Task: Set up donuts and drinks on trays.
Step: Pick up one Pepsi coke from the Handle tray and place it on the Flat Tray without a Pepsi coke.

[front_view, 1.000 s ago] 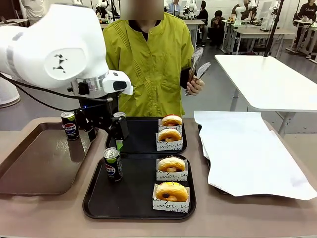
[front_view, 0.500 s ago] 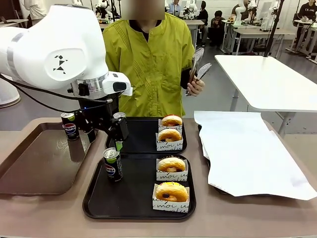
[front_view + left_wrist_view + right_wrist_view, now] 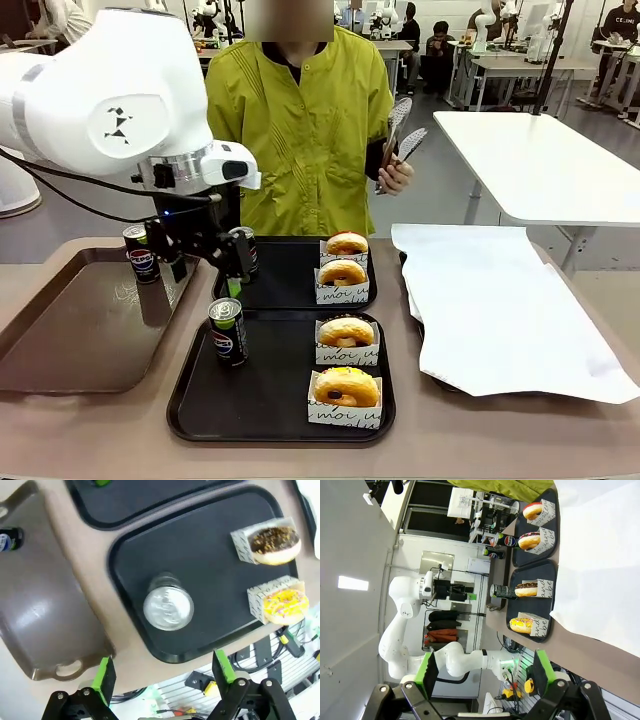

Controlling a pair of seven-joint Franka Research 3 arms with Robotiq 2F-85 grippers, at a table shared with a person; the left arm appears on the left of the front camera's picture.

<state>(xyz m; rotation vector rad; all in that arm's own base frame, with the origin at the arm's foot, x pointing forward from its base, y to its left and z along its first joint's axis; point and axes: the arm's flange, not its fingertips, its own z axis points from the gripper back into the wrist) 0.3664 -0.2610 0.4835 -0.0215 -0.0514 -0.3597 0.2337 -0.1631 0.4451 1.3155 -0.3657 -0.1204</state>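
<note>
Two black trays lie end to end, the near tray and the far tray. Each carries two donuts in white paper holders: yellow-iced and chocolate near, two more far. A Pepsi can stands on the near tray, and a second can on the far one. My left gripper hangs open over the left part of the near tray. From the left wrist view, the left gripper is open high above the near can's silver top. My right gripper is open, far from the table.
A glossy brown tray at the left holds a third can. A white-paper-lined tray fills the right side. The person stands at the far edge holding tongs up, clear of the table.
My left gripper has shifted slightly to the left and turned a little, uncovering more of the can on the far tray. Cans, donuts and the person's hand have stayed put.
</note>
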